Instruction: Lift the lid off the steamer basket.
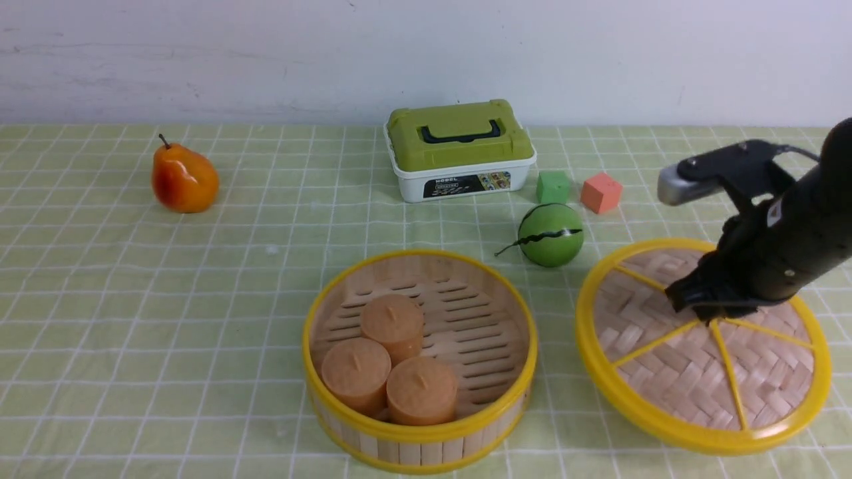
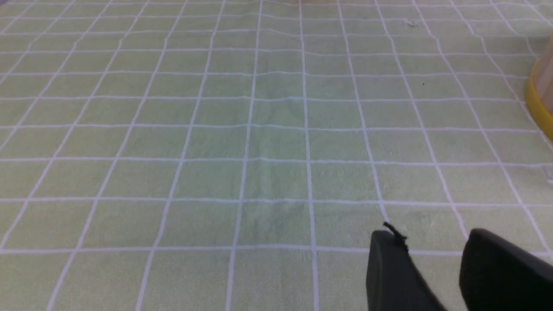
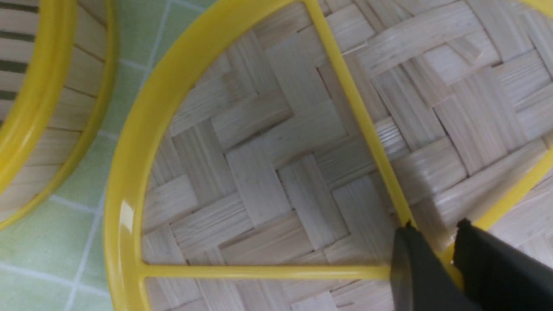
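The steamer basket [image 1: 419,440] stands uncovered at the front centre of the front view, with three orange-brown cylinders [image 1: 393,362] on its slotted floor. To its right is the lid [image 1: 672,372], a woven bamboo disc with a yellow rim and spokes, tilted with its near edge low. My right gripper [image 1: 699,309] is shut on the lid's centre knob. In the right wrist view the fingers [image 3: 436,226] pinch the yellow hub of the lid [image 3: 268,172], and the basket wall [image 3: 39,108] is beside it. My left gripper [image 2: 432,235] is open over bare cloth, and the basket's edge [image 2: 540,99] shows off to one side.
A pear [image 1: 184,178] lies at the far left. A white box with a green lid [image 1: 459,150] stands at the back centre. A green cube [image 1: 553,187], an orange cube [image 1: 601,192] and a green striped ball [image 1: 551,235] sit behind the lid.
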Tool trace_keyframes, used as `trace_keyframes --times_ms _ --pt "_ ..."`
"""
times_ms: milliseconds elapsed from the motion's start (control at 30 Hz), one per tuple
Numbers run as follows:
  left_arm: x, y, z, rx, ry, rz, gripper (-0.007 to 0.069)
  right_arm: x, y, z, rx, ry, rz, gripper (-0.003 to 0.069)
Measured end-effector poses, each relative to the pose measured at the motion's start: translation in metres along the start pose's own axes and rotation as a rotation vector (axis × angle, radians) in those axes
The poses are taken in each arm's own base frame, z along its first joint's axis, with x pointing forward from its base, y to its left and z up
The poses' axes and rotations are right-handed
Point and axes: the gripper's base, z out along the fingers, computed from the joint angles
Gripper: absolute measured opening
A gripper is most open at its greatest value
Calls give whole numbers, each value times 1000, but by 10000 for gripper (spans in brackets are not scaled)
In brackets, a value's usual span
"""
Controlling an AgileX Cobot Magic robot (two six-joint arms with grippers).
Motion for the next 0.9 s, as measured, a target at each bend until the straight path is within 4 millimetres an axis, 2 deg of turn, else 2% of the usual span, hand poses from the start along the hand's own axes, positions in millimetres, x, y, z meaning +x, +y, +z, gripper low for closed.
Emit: trace_keyframes --times_ms 33,67,167,200,267,367,433,500,567,600,633,667,733,800,867,900 --pt "0 0 0 0 0 0 239 0 0 12 -1 11 7 80" --pt "0 0 0 0 0 0 239 0 0 14 -2 12 8 81" --pt "0 0 0 0 0 0 239 -1 0 39 -17 31 35 127" --pt "0 0 0 0 0 0 239 0 0 41 -18 35 36 132" --pt "0 0 0 0 0 0 239 0 2 48 -34 45 59 209" --pt "0 0 0 0 0 0 239 0 3 43 -47 37 77 278" --pt "0 0 0 0 0 0 239 -5 4 13 -60 -34 85 335" --pt "0 0 0 0 0 0 239 -6 5 -1 -62 -72 81 349" --pt "0 0 0 0 0 0 239 -8 7 -59 -66 -233 65 363" --pt "0 0 0 0 0 0 239 -6 8 -80 -68 -290 57 365" --pt "0 0 0 0 0 0 239 -5 9 -85 -68 -302 53 364" --pt "0 0 0 0 0 0 239 1 10 -113 -67 -373 39 361" --pt "0 0 0 0 0 0 239 13 11 -149 -65 -453 16 343" --pt "0 0 0 0 0 0 239 28 13 -178 -64 -516 -2 291" --pt "0 0 0 0 0 0 239 41 14 -195 -62 -559 -8 250" --pt "0 0 0 0 0 0 239 55 15 -208 -61 -596 -12 194"
